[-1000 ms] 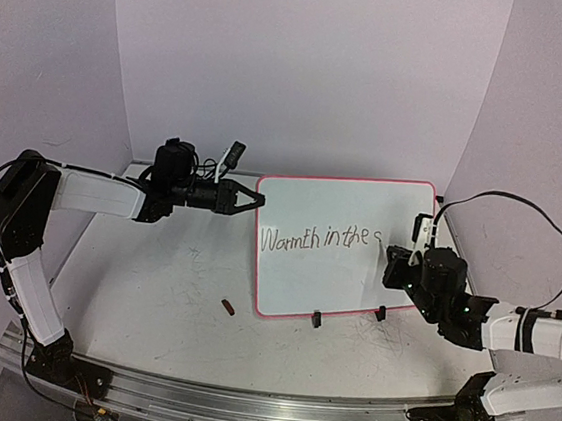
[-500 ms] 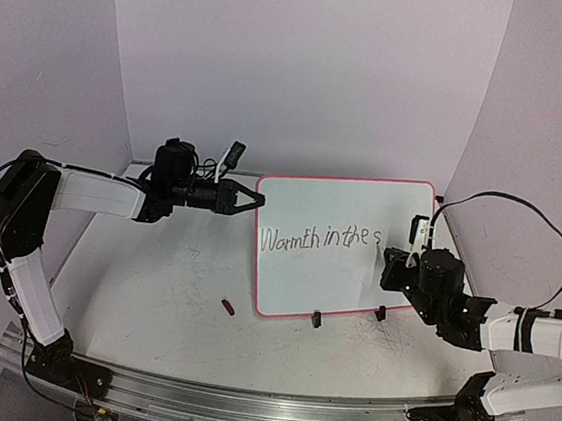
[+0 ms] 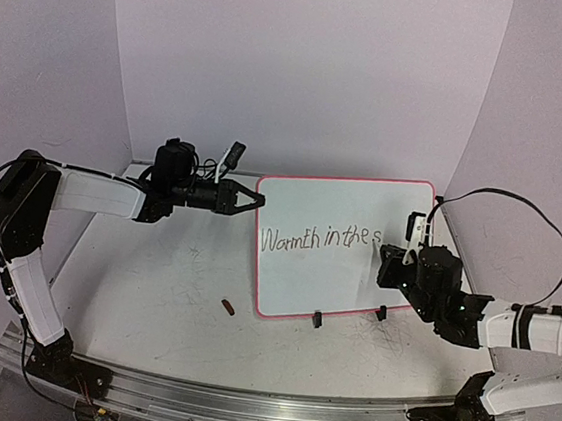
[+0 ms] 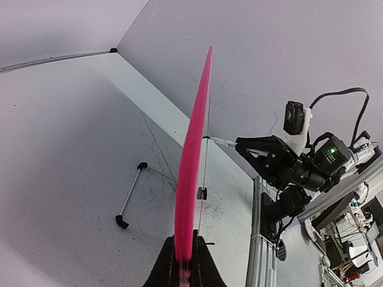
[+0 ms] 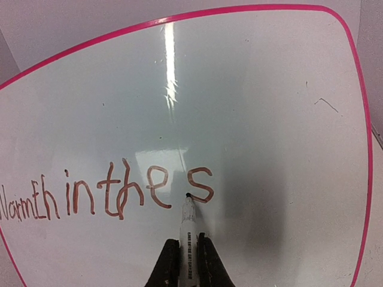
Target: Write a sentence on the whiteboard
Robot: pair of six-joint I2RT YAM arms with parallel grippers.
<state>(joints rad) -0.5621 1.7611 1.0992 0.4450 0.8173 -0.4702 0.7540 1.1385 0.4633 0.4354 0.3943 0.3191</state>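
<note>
The whiteboard (image 3: pixel 342 247), white with a pink-red frame, stands tilted on two black clip feet and carries the brown words "Warmth in the s" (image 5: pixel 108 194). My left gripper (image 3: pixel 252 200) is shut on the board's upper left edge; the left wrist view shows the pink edge (image 4: pixel 192 167) clamped between the fingers (image 4: pixel 183 263). My right gripper (image 3: pixel 388 267) is shut on a white marker (image 5: pixel 188 230), whose tip touches the board at the bottom left end of the "s" (image 5: pixel 200 185).
A small brown marker cap (image 3: pixel 229 308) lies on the scuffed grey tabletop (image 3: pixel 150 307) left of the board's lower corner. A metal stand with black ends (image 4: pixel 130 197) is behind the board. Purple walls close in on three sides.
My right gripper has moved slightly left and up with the marker, finishing the "s". The left arm and the board have not moved.
</note>
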